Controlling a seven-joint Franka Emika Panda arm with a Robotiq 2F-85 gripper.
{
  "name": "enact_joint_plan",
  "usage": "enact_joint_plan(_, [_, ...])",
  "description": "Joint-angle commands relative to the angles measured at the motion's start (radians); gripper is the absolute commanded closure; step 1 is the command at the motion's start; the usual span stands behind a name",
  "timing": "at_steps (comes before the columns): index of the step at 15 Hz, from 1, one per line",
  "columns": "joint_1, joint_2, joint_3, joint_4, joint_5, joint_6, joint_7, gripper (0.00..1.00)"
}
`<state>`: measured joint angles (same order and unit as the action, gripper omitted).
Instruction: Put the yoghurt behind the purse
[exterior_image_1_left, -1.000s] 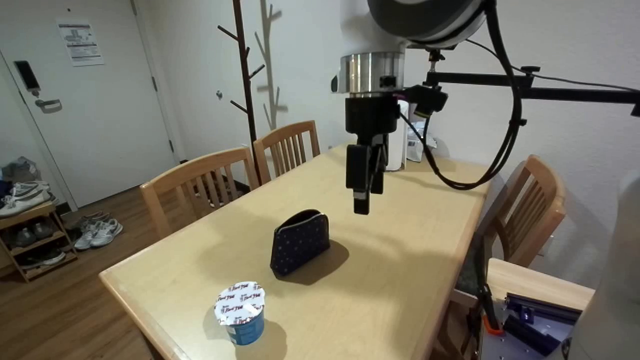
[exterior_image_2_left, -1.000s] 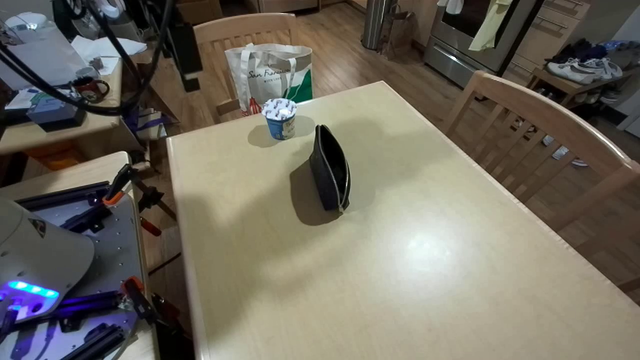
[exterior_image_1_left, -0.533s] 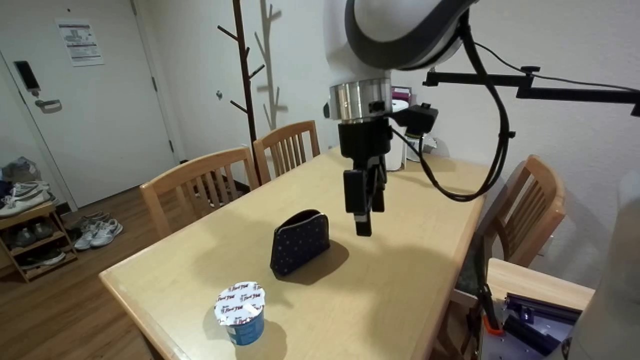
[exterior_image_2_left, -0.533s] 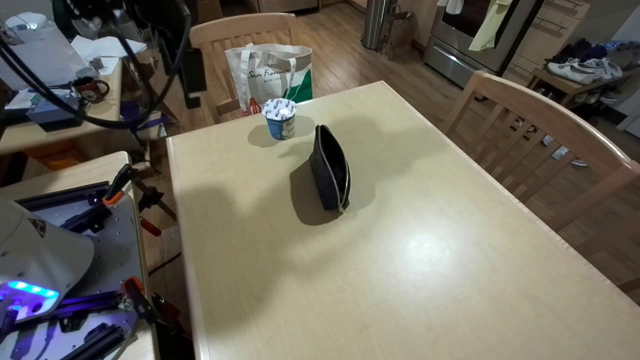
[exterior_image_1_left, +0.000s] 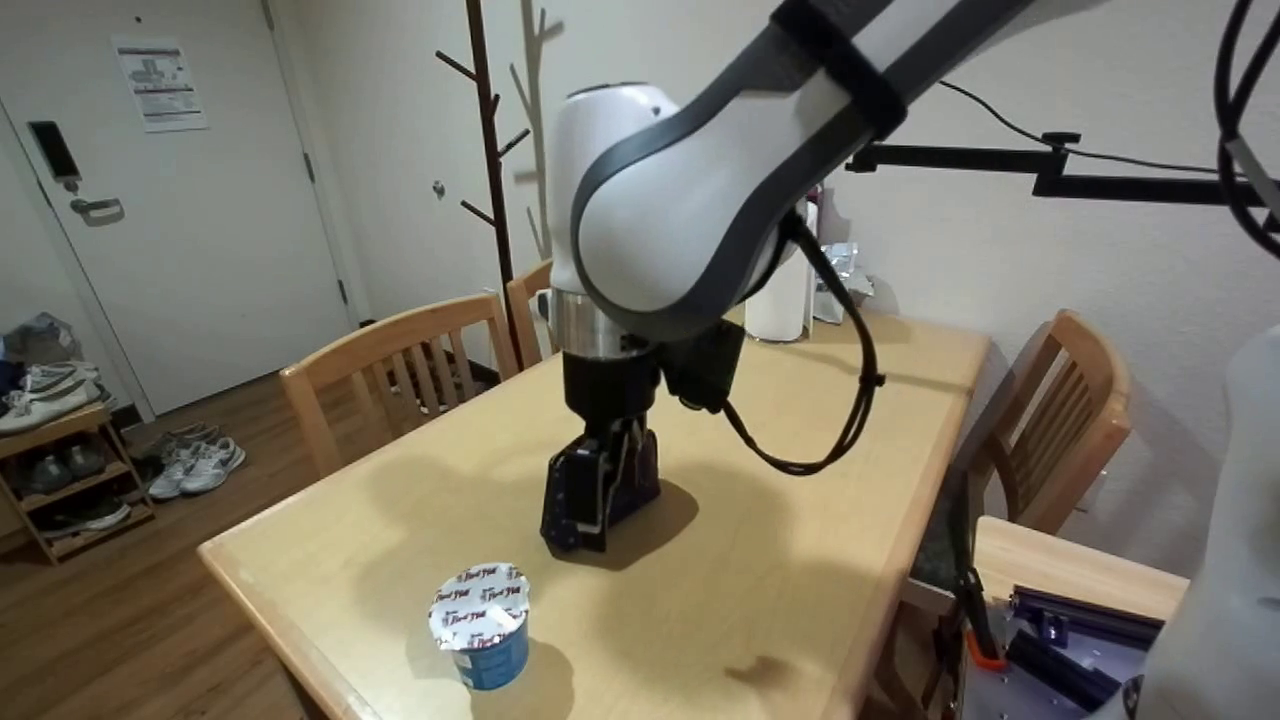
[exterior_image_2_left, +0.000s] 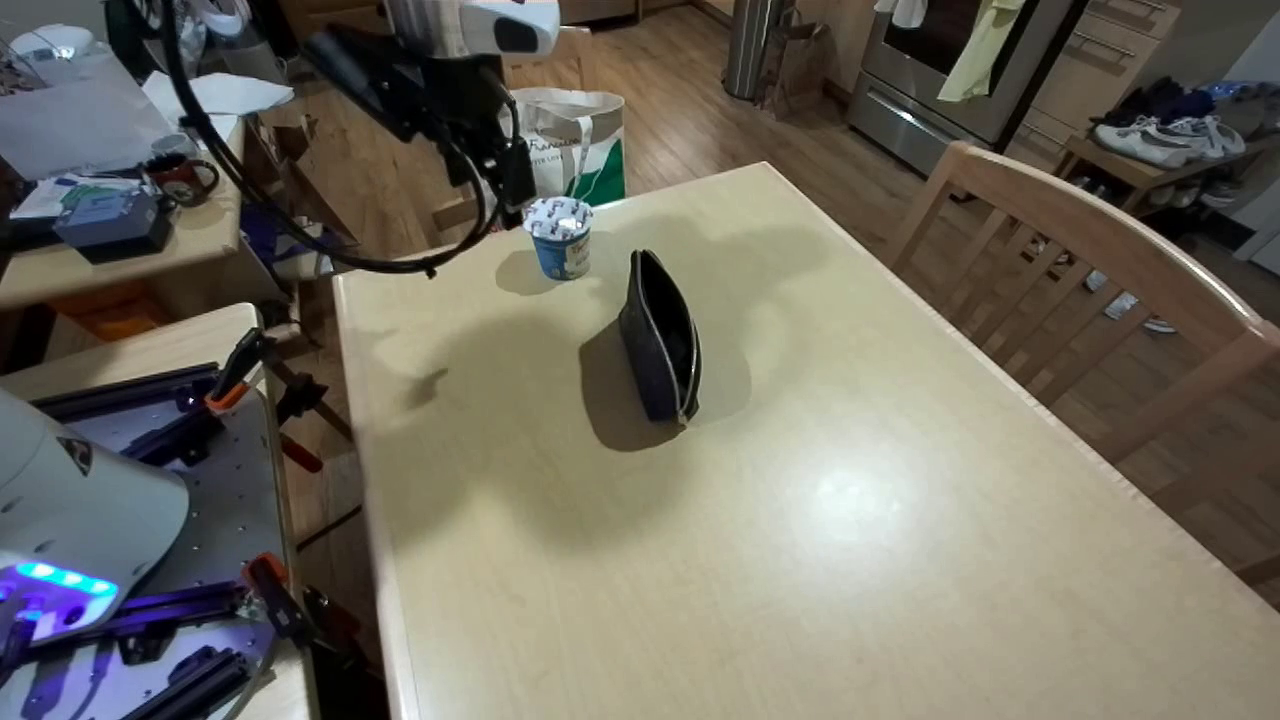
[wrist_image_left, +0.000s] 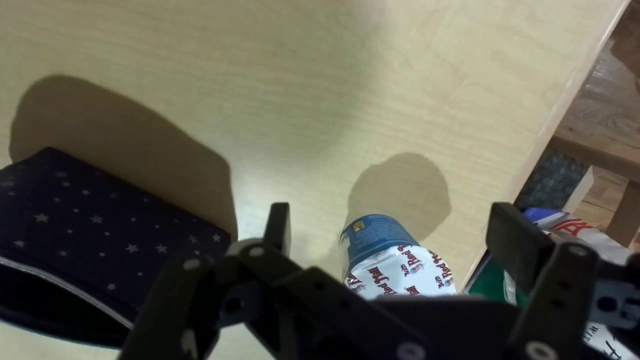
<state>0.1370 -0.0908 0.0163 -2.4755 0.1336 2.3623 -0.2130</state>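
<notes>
Near the yoghurt (exterior_image_2_left: 560, 240), tote bag (exterior_image_2_left: 574, 136).

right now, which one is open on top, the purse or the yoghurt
The purse, dark and star-dotted: it stands gaping at the top, whereas the yoghurt has a printed lid on.

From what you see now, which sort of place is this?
Probably a home dining area beside a kitchen: a silver metal oven, a pale wooden table and a low wooden shoe rack.
</notes>
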Motion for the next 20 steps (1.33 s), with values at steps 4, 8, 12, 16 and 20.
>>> enact_joint_plan(4, [-0.013,0.067,0.037,-0.006,-0.004,0.136,0.126,0.00])
enact_joint_plan(8, [-0.002,0.208,0.069,0.008,0.013,0.318,0.244,0.00])
enact_joint_plan(12, [-0.006,0.324,0.107,0.039,0.057,0.356,0.294,0.00])
enact_joint_plan(16, [0.007,0.321,0.085,0.030,-0.013,0.355,0.341,0.00])
enact_joint_plan(20, [0.075,0.357,0.012,0.068,-0.203,0.340,0.518,0.00])
